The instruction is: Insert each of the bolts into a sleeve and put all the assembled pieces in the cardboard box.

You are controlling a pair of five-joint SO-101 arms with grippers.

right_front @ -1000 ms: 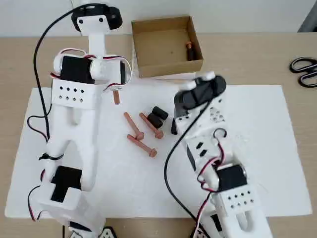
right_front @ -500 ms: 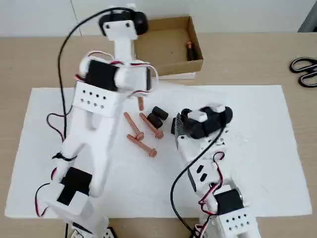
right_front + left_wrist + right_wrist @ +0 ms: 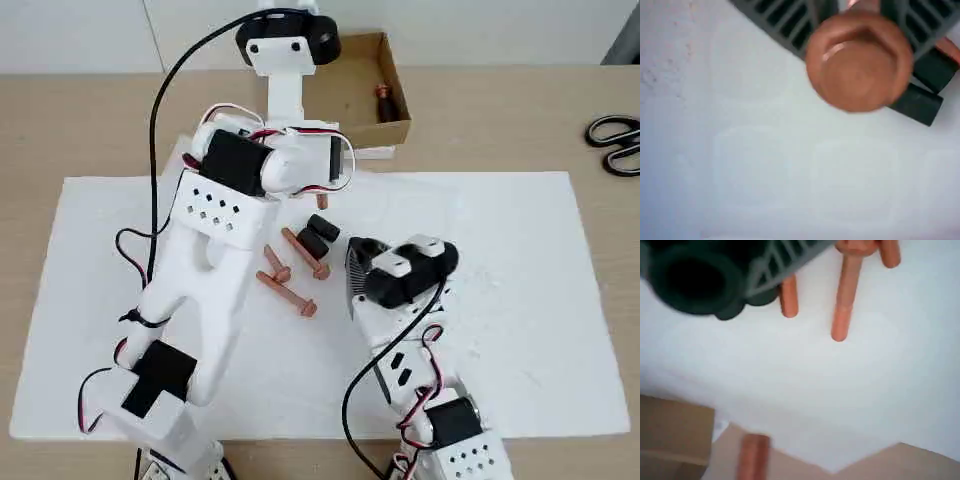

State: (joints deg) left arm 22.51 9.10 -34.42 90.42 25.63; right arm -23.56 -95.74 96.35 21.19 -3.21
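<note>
The left gripper [image 3: 860, 15] is closed around 1 bolt [image 3: 858, 62], just far of 2 loose sleeves [image 3: 316, 236]. The right gripper [image 3: 352, 270] clamps 1 sleeve [image 3: 690, 282], right of 3 lying bolts [image 3: 305, 253].

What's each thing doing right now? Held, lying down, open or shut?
left gripper: shut on a bolt.
right gripper: shut on a sleeve.
loose bolts: three, lying flat on the paper.
loose sleeves: two, lying side by side on the paper.
cardboard box: open, one assembled piece inside.

A light wooden table [image 3: 500, 115] bears a white sheet [image 3: 530, 350], scissors [image 3: 614, 146] at its edge
</note>
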